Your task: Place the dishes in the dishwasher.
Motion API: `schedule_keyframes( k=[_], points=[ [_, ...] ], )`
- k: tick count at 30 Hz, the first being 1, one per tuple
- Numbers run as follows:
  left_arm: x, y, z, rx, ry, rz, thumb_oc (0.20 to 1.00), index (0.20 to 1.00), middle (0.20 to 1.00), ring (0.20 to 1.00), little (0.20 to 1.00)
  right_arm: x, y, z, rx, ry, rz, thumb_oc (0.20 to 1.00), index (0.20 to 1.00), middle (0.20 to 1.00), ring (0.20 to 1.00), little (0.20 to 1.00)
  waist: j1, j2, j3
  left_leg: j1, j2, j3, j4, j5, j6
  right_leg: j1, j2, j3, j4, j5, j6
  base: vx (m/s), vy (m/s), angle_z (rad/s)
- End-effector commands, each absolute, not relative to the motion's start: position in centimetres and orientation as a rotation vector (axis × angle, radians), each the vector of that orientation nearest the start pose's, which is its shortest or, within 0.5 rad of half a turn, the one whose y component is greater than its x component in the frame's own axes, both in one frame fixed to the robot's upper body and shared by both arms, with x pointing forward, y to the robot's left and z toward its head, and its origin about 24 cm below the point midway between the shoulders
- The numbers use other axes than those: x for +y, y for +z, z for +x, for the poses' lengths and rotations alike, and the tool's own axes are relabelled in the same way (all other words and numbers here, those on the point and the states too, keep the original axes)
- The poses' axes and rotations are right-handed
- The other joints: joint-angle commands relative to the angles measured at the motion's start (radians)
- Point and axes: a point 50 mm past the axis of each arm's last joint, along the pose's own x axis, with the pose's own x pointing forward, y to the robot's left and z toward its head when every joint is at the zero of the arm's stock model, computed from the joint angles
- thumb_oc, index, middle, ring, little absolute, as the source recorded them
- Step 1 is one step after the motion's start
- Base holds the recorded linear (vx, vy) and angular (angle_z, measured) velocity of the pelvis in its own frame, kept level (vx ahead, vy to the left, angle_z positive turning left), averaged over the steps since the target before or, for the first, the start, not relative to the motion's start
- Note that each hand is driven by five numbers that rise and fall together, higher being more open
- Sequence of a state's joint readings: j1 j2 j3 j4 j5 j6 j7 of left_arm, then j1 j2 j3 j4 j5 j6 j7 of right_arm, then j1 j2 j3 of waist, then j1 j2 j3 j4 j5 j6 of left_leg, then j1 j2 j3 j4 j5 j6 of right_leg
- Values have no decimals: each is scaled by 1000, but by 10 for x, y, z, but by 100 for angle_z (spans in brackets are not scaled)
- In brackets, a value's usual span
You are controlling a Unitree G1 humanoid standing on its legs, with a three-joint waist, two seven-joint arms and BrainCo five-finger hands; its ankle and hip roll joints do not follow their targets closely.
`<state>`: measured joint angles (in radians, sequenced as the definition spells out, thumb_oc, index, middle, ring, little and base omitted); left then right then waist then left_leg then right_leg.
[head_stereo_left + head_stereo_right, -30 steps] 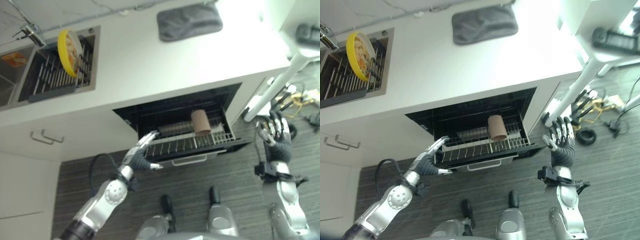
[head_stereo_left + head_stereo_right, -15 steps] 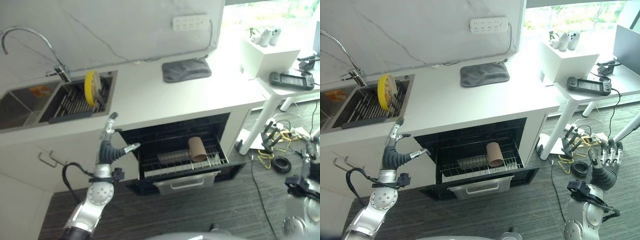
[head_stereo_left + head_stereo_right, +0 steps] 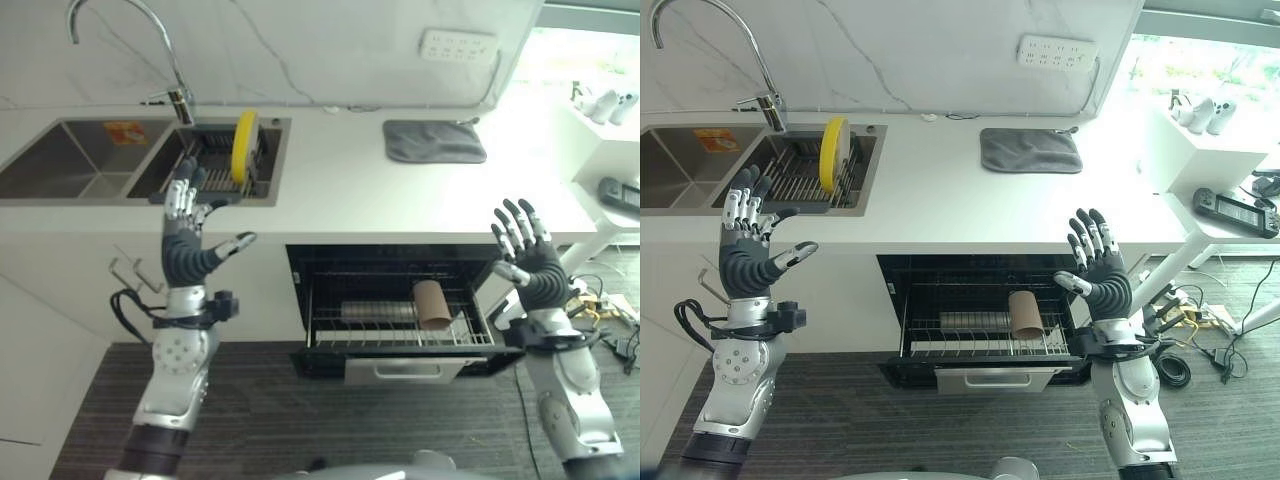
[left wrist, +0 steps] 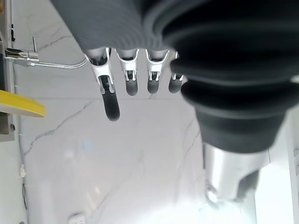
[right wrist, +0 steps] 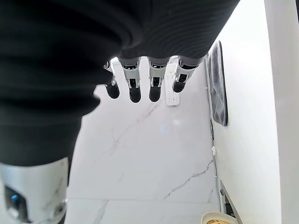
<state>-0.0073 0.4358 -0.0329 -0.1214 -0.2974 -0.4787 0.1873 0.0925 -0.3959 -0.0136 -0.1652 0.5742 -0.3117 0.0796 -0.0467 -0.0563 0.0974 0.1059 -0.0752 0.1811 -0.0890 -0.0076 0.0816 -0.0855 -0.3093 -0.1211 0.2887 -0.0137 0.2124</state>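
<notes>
I have both arms raised in front of the white worktop (image 3: 940,200). My left hand (image 3: 748,262) is up in front of the sink edge with its fingers straight and spread, thumb out to the side, holding nothing. My right hand (image 3: 1102,280) stands upright near the right corner of the dishwasher (image 3: 985,320), fingers fanned wide and empty too.

The dish I am after is a yellow plate (image 3: 832,153). It stands on edge in the dark drying rack (image 3: 805,185) set in the right basin of the sink (image 3: 680,175), so I see mostly its thin yellow rim, with a paler inner face just showing. In the left wrist view a slice of that yellow rim (image 4: 21,108) shows beside the tap (image 4: 42,60).

The dishwasher is open below the worktop, its wire basket (image 3: 985,340) pulled out. A brown cylindrical cup (image 3: 1025,314) lies on its side in the basket, next to a low grey item I cannot identify. A dark grey cloth (image 3: 1030,150) lies flat on the worktop toward the back, under the wall socket strip (image 3: 1058,52).
</notes>
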Motion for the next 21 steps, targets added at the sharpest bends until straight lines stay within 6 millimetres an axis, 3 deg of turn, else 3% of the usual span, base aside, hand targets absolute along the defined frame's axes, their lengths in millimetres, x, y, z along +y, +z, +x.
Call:
schedule_keyframes(
  k=[1,4,6,11,13,14,15,17,19,20,21],
  points=[
    [177,134,259,-533,-233,-59,1000,1000,1000,1000,1000,-207,142,251,-561,176,211,1000,1000,1000,1000,1000,-28,52,-19,-77,102,-40,203,-29,-122,107,246,35,-165,-42,-134,-80,35,-1],
    [175,139,264,-553,-219,-46,1000,1000,1000,1000,1000,-202,142,251,-551,175,220,1000,1000,1000,1000,1000,-31,56,-30,-48,85,-68,103,-36,-115,118,245,42,-209,-26,-122,-86,10,-5],
    [175,138,266,-543,-201,-40,1000,1000,1000,1000,1000,-201,140,252,-540,167,252,1000,1000,1000,1000,1000,-30,56,-38,-43,73,-95,89,-39,-109,118,249,58,-228,-18,-120,-61,-19,1],
    [183,130,260,-495,-177,-6,1000,1000,1000,1000,1000,-200,136,248,-513,211,283,1000,1000,1000,1000,1000,-19,55,-51,-38,63,-89,91,-48,-97,130,254,60,-246,-22,-125,-36,-43,-8],
    [185,128,260,-488,-179,1,1000,1000,1000,1000,1000,-202,131,247,-472,213,308,1000,1000,1000,1000,1000,-29,46,-53,-52,51,-41,180,-83,-100,129,247,59,-243,-22,-126,-39,-44,2],
    [183,129,259,-493,-201,-2,1000,1000,1000,1000,1000,-208,133,243,-505,202,268,1000,1000,1000,1000,1000,-35,29,-43,-124,56,19,375,-64,-121,142,227,31,-261,-16,-144,-61,-5,30],
    [183,128,259,-488,-204,-6,1000,1000,1000,1000,1000,-211,135,242,-520,194,257,1000,1000,1000,1000,1000,-31,22,-35,-150,68,24,430,-41,-134,147,219,21,-266,-13,-150,-77,59,63],
    [181,125,259,-468,-208,-21,1000,1000,1000,1000,1000,-215,138,244,-524,172,261,1000,1000,1000,1000,1000,-30,14,-28,-171,137,5,495,-23,-151,137,200,7,-255,-10,-154,-33,258,73],
    [182,124,258,-464,-209,-4,1000,1000,1000,1000,1000,-216,144,248,-544,168,267,1000,1000,1000,1000,1000,-25,29,-33,-121,231,-62,393,23,-166,119,179,28,-221,-16,-136,69,601,22],
    [185,125,256,-473,-197,34,1000,1000,1000,1000,1000,-216,147,248,-552,184,286,1000,1000,1000,1000,1000,-20,44,-34,-72,307,-130,254,91,-194,120,153,60,-202,-27,-109,105,789,9],
    [185,126,256,-478,-197,54,1000,1000,1000,1000,1000,-216,148,247,-553,185,282,1000,1000,1000,1000,1000,-21,49,-33,-61,339,-143,208,119,-205,121,137,69,-190,-35,-99,89,801,-13]
  ],
)
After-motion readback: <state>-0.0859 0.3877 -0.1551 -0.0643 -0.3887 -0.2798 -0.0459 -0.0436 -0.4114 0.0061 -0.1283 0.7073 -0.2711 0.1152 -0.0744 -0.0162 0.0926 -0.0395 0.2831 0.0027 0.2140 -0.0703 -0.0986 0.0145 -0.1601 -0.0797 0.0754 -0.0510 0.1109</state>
